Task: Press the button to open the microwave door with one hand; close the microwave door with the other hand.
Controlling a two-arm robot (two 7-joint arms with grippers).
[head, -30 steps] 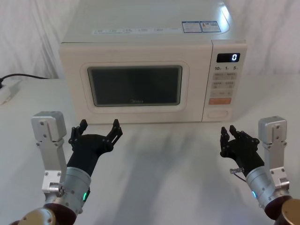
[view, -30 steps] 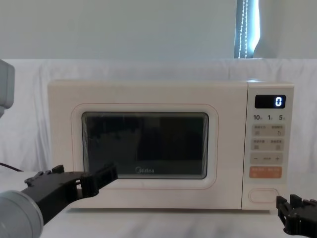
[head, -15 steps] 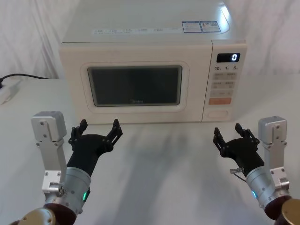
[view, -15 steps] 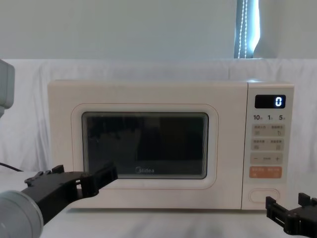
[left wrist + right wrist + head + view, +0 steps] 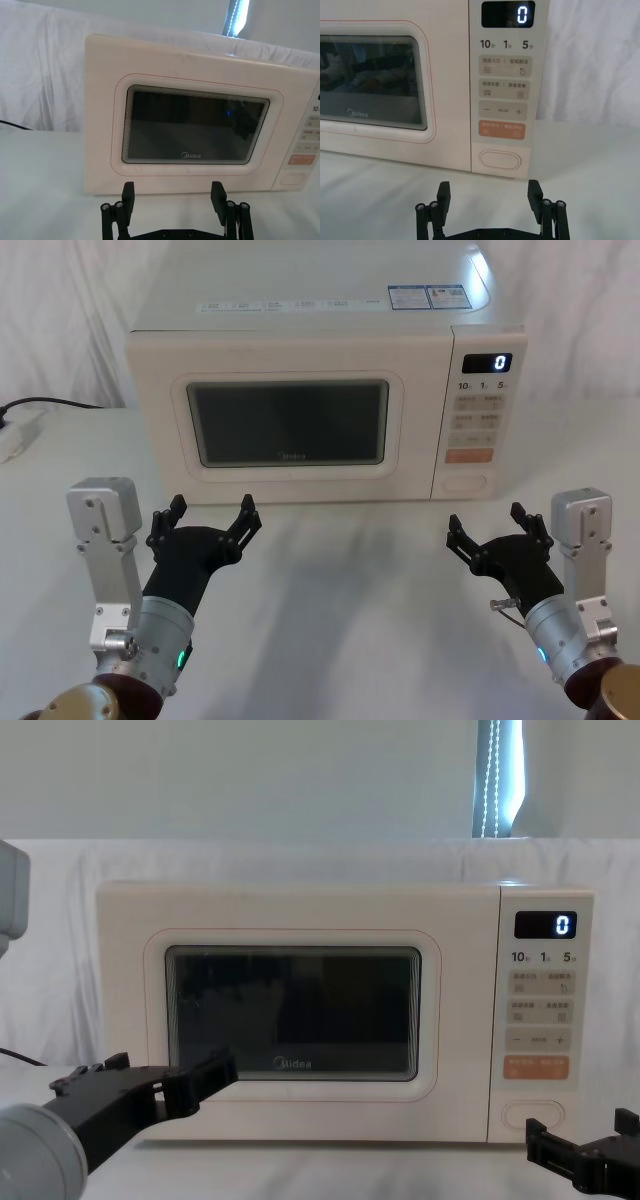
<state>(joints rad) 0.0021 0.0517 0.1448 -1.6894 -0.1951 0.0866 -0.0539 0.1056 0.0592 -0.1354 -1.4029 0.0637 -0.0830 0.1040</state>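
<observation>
Right end effector (image 5: 486, 531) hovering over the tabletop (image 5: 340, 580), fingers spread. Left end effector (image 5: 204, 519) idling spread, near-left. Button (image 5: 500, 160) sitting ahead to the right, farther back, long axis horizontal, right of the closed microwave door (image 5: 290, 420).

I can't read the tiny grey print on the small keys (image 5: 476, 421); the cable (image 5: 45, 403) runs off the edge.

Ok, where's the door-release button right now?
The button sits lowest on the control panel, under the orange key, at the microwave's right end. The right gripper hovers open before it, not touching.
</observation>
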